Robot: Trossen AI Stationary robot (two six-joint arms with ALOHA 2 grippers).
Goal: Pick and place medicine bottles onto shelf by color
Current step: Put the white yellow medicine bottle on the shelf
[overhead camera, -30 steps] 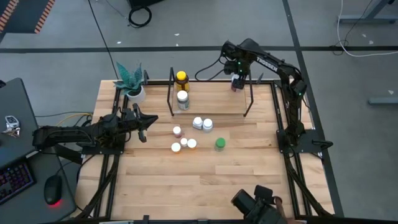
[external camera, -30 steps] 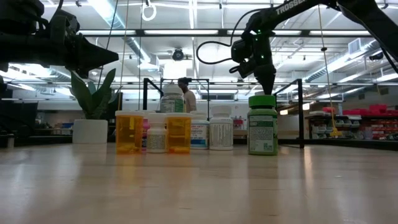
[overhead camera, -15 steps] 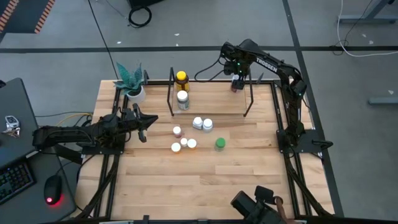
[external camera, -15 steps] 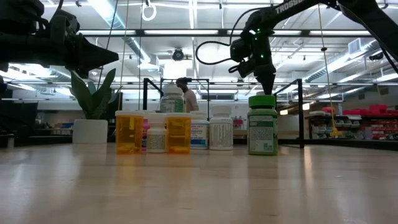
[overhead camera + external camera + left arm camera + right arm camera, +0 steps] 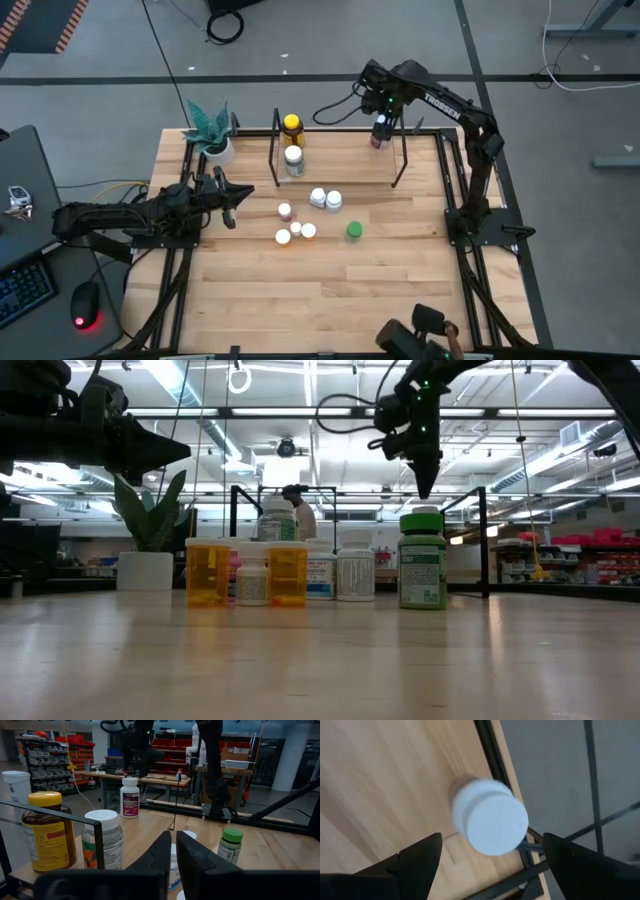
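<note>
- Right hand (image 5: 379, 124) raised above the far right end of the shelf (image 5: 340, 181), over a white-capped bottle with a dark pink label (image 5: 377, 141)
- Fingers (image 5: 415, 860) of that hand spread wide, holding nothing; white cap (image 5: 490, 817) visible between them from above, bottle standing on the wooden base just beside the black corner rail
- In the low view, right hand (image 5: 421, 478) hanging clear above the bottle tops, not touching any
- Left hand (image 5: 228, 203) near the left edge of the tabletop (image 5: 300, 290), beside the plant pot (image 5: 219, 150), pointing toward the middle
- Left hand fingers (image 5: 162, 852) nearly together with a thin gap, nothing between them
- At the left end of the shelf, a yellow-capped amber bottle (image 5: 291, 126) at the far side and a white-capped clear bottle (image 5: 293, 160) just nearer, upright
- On the open tabletop in front of the shelf, a loose cluster of upright bottles: two white ones (image 5: 324, 199) touching side by side, a pinkish one (image 5: 285, 211) to their left, three more (image 5: 296, 233) close together nearer the front
- Green bottle (image 5: 353, 231) standing alone to the right of the cluster, near but apart
- In the low view, two orange bottles (image 5: 208, 573) with a small white one between them, green bottle (image 5: 422, 557) at the right of the row
</note>
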